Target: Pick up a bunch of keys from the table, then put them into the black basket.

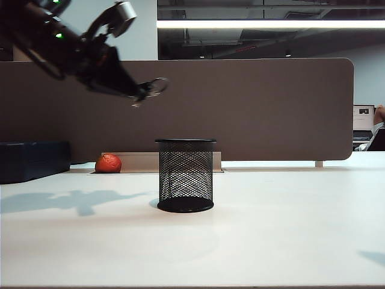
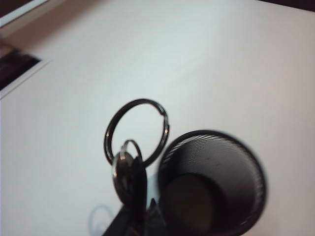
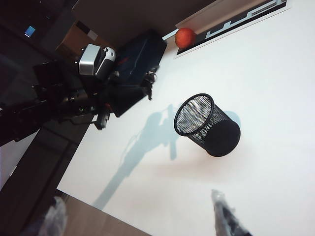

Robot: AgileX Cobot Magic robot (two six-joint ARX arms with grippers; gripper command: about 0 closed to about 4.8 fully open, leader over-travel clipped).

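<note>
The left gripper [image 1: 144, 93] hangs high above the white surface [image 1: 271, 229], up and to the left of the black basket [image 1: 185, 174] in the exterior view. Its fingers are pressed together on the bunch of keys [image 2: 132, 147], whose round ring sticks out past the tips, in the air beside the basket's open mouth. The basket stands upright mid-surface. The right gripper [image 3: 224, 216] shows two blurred fingers at the frame edge, away from the basket; its fingers are spread wide. An orange fruit [image 1: 108, 163] and a dark blue box [image 1: 33, 161] sit at the back.
</note>
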